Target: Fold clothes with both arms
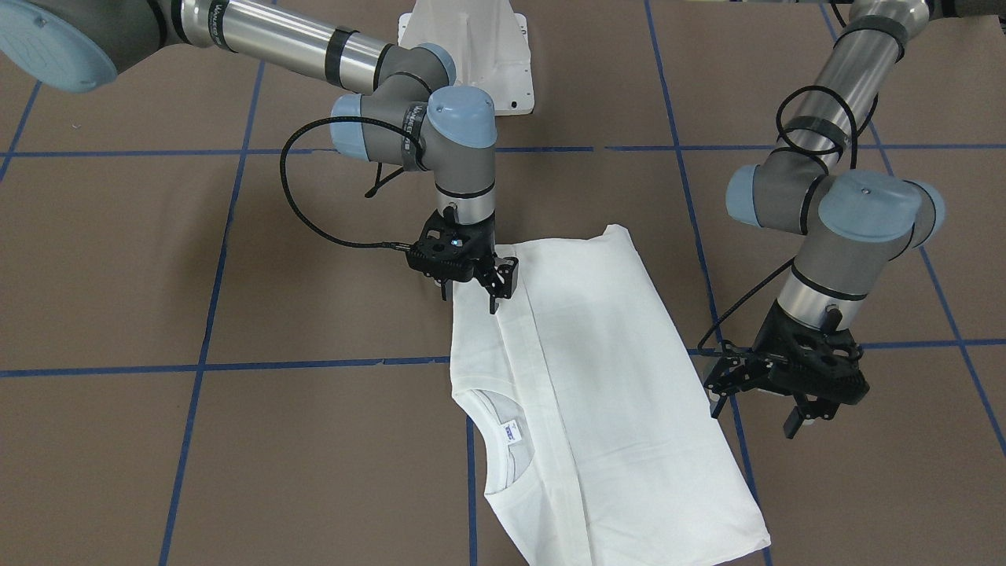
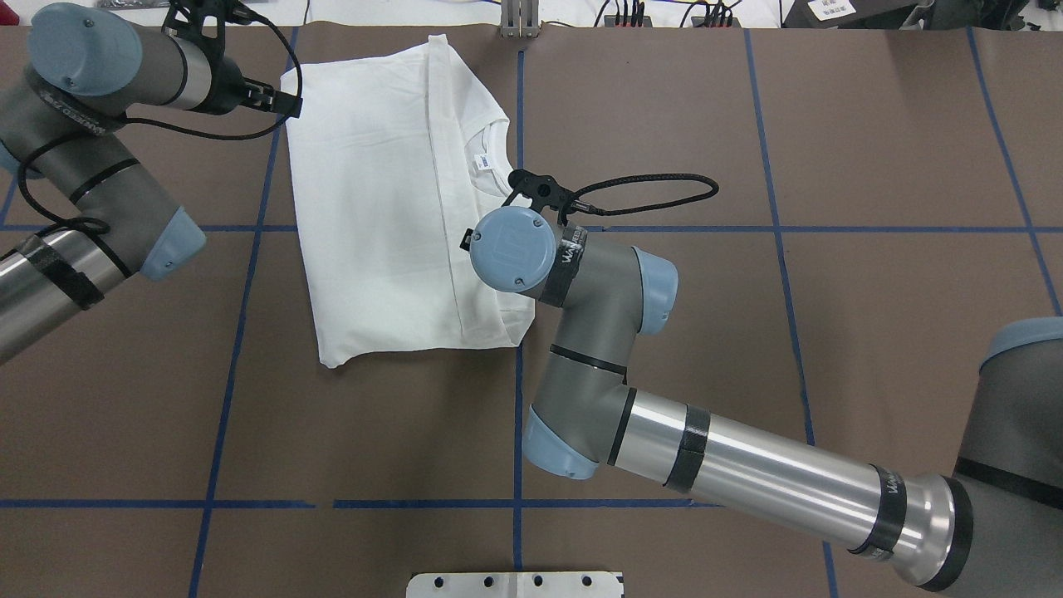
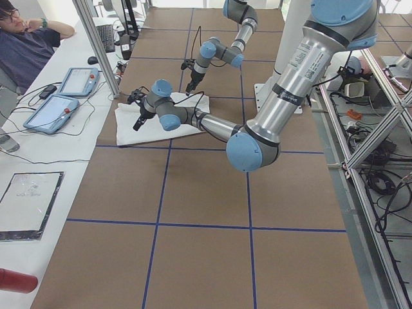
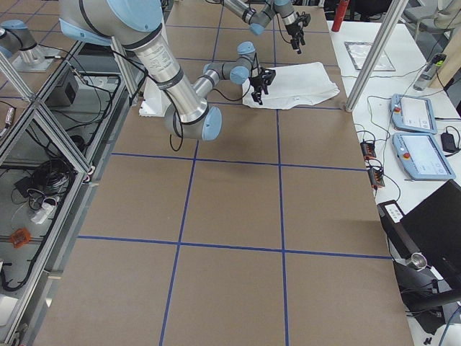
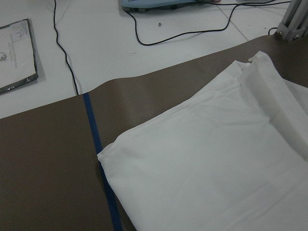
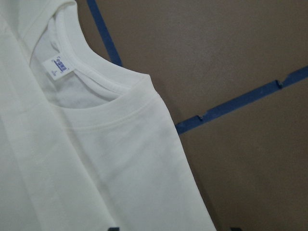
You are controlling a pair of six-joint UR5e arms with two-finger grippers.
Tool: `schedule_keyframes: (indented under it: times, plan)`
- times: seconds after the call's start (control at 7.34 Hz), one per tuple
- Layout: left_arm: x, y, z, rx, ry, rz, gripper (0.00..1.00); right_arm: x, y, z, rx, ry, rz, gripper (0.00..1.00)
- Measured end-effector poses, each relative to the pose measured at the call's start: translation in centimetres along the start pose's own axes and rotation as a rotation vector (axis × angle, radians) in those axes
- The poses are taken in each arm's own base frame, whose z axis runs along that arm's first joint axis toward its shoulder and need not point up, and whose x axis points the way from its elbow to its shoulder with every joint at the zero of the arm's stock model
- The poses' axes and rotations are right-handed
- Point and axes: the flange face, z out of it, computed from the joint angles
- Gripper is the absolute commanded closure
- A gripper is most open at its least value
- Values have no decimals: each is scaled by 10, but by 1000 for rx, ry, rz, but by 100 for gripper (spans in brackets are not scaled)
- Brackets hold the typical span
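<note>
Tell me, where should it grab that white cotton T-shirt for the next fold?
Probably the collar-side edge near one shoulder of the white cotton T-shirt, pinched from above: it lies flat as a broad folded rectangle, so only its edges and corners offer loose cloth.

Blue-taped brown table (image 2: 830,374); white pedestal (image 1: 487,39); seated operator (image 3: 29,42).

The left arm (image 1: 833,259) and the right arm (image 1: 464,165) have silver tubes, grey joints, light-blue round caps, black bands and looped black cables.
</note>
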Motion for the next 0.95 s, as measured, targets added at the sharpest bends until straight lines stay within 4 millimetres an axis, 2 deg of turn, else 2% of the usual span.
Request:
schedule_keyframes:
  times: [0.55, 0.68, 0.82, 0.95]
  plan:
    - [-1, 5, 0, -2, 1, -6, 0, 9, 13, 10, 3, 26, -38, 41]
    - [-1, 5, 0, -2, 1, -7, 0, 10, 13, 11, 8, 40, -59, 57]
    - [-1, 5, 0, -3, 1, -8, 0, 11, 13, 12, 9, 50, -79, 82]
    - [-1, 5, 0, -3, 1, -8, 0, 11, 14, 13, 10, 54, -87, 100]
